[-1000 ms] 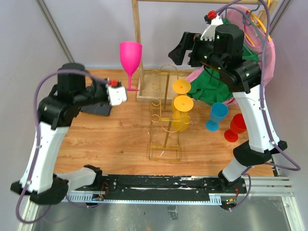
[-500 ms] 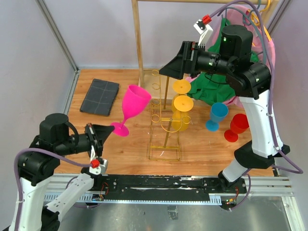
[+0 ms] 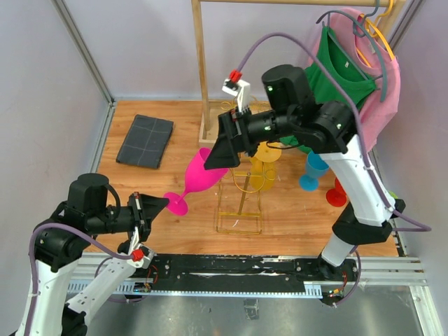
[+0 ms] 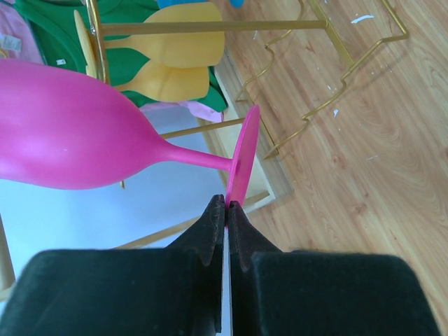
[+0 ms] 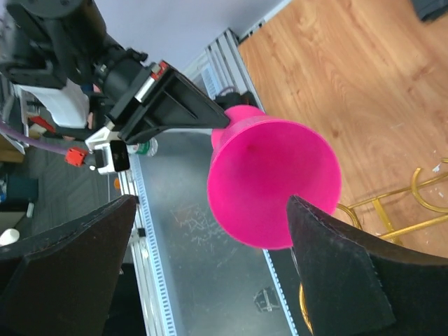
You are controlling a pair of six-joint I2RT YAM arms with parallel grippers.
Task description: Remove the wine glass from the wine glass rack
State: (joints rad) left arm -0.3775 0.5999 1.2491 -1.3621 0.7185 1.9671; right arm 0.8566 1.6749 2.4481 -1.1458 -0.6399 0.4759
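A pink wine glass (image 3: 198,178) is held tilted in the air, left of the gold wire wine glass rack (image 3: 240,210). My left gripper (image 3: 159,204) is shut on the rim of its foot, seen edge-on in the left wrist view (image 4: 225,203), where the glass's bowl (image 4: 84,147) points away. My right gripper (image 3: 213,159) is open, its fingers spread either side of the bowl's mouth without touching it; in the right wrist view (image 5: 211,203) the pink glass (image 5: 273,182) faces the camera. Two yellow glasses (image 3: 257,175) hang on the rack.
A tall wooden clothes rail (image 3: 198,70) stands at the back with green and pink clothes (image 3: 350,70) on hangers. A blue glass (image 3: 313,170) and a red glass (image 3: 339,190) stand right of the rack. A dark folded cloth (image 3: 145,140) lies at back left.
My left arm swung from the back to the front left, carrying the pink glass and tilting it. My right gripper came down and left to the bowl's mouth.
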